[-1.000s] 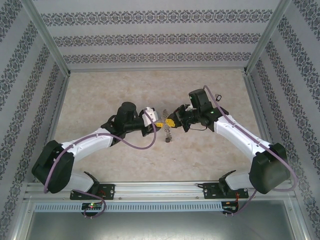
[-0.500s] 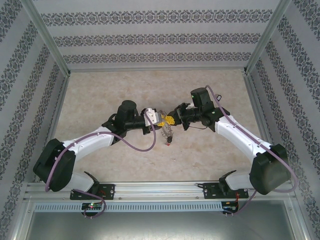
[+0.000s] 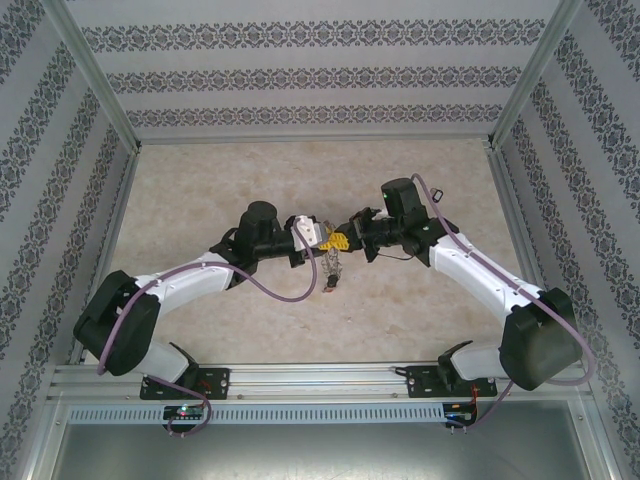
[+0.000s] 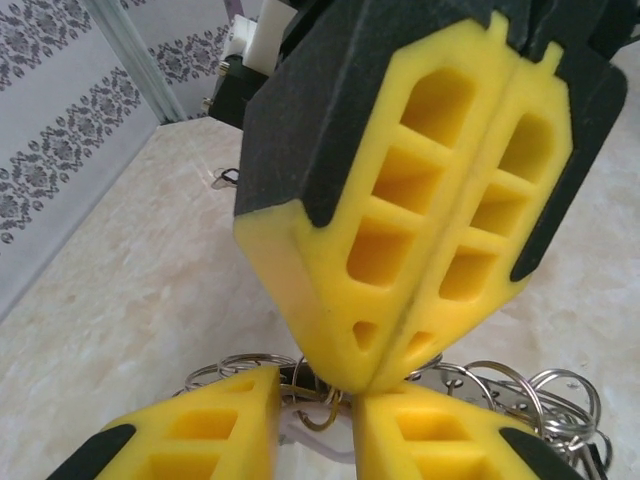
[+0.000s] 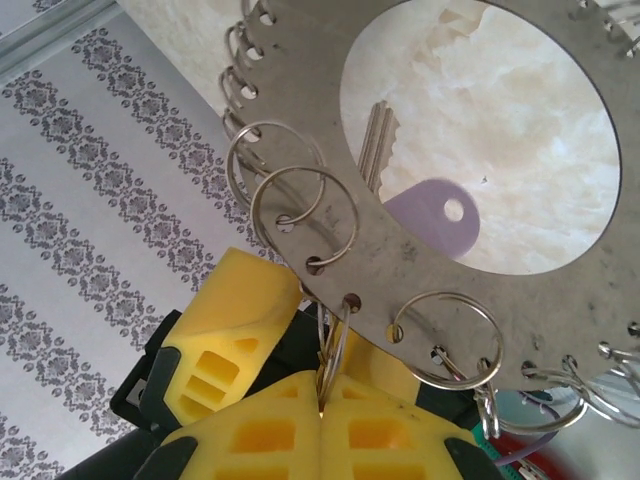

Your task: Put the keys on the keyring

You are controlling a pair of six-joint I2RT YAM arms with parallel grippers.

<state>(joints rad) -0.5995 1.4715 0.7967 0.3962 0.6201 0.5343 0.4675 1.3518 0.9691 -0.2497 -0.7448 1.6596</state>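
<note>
Entered the right gripper (image 5: 322, 400) first: found its yellow fingers pressed flat together, clamped on a small split ring (image 5: 335, 345) seen edge-on. Traced that small split ring up through a hole in the rim of the keyring (image 5: 400, 260), a flat silvery band punched with holes all round and hung with further wire loops (image 5: 300, 205). Noted the keyring tilted across the right wrist view, just above the clamped fingers, with the marbled table (image 5: 520, 130) visible through its wide opening. Logged behind the band one of the keys (image 5: 375, 140), silvery and toothed, beside a lilac key head (image 5: 437, 215) with a round hole.

Entered the left gripper (image 4: 318, 400) second: found its pads (image 4: 200, 430) parted by a narrow gap, with the small split ring (image 4: 320, 412) and the closed tips of the right gripper (image 4: 375, 380) pointed down into that gap. Could not tell whether either pad touched the wire. Noted more wire loops bunched behind, at the lower right of that view.

From above, placed the left gripper (image 3: 327, 239) and right gripper (image 3: 346, 241) tip to tip over the middle of the table, with the keyring (image 3: 331, 266) dangling beneath them and a red bit (image 3: 326, 290) at its low end.
</note>
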